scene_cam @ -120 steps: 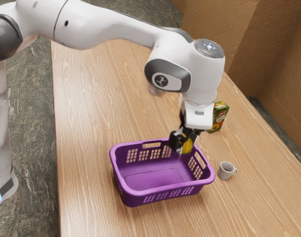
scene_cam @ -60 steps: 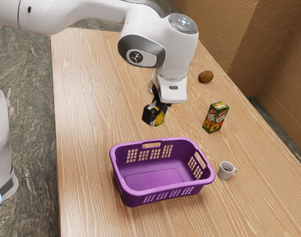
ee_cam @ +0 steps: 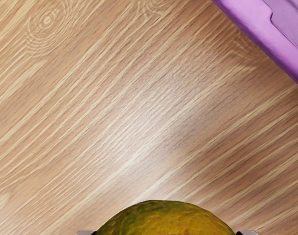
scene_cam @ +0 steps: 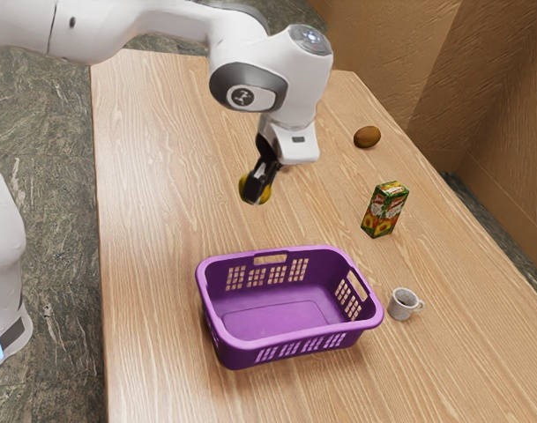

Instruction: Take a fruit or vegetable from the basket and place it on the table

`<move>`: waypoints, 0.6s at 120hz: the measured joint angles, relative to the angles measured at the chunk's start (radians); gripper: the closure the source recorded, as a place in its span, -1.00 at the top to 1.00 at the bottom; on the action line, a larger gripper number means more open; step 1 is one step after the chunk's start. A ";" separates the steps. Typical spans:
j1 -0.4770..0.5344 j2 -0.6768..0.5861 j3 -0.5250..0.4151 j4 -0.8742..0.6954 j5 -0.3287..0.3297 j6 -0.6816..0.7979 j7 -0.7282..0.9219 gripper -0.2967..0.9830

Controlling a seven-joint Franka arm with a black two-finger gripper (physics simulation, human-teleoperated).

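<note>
At lower centre, a purple basket [scene_cam: 242, 356] is standing on the tabletop [scene_cam: 162, 220], a mug [scene_cam: 401, 306] at lower right. Right of centre a carton [scene_cam: 385, 211] is standing; above centre the end effector [scene_cam: 257, 190] is pinching a yellow-green fruit [ee_cam: 166, 221] over the tabletop. A brown oval item [scene_cam: 367, 137] is lying at upper right.

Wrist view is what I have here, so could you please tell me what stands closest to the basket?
Observer: A small mug stands just beside the basket, toward the exterior view's right.
Operator: Thank you; does any other produce lie on the table?
Observer: Yes, a brown oval item lies near the table's edge, past the carton.
Operator: And how is the yellow-green fruit being carried, please?
Observer: The gripper holds it below a tilted hand, outside the basket's rim.
</note>
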State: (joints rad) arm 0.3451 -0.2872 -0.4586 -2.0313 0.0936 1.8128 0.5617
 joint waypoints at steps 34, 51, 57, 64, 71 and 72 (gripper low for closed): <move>0.039 0.044 0.000 -0.088 0.014 0.190 -0.029 -0.25; 0.045 0.050 0.000 -0.099 0.018 0.240 -0.046 0.10; 0.045 0.050 0.000 -0.100 0.014 0.248 -0.049 0.22; 0.045 0.049 0.000 -0.100 0.011 0.255 -0.052 0.33; 0.045 0.049 0.000 -0.100 0.009 0.261 -0.055 0.40; 0.045 0.049 0.000 -0.100 0.009 0.262 -0.056 0.41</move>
State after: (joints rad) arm 0.3904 -0.2387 -0.4587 -2.1311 0.1022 2.0745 0.5060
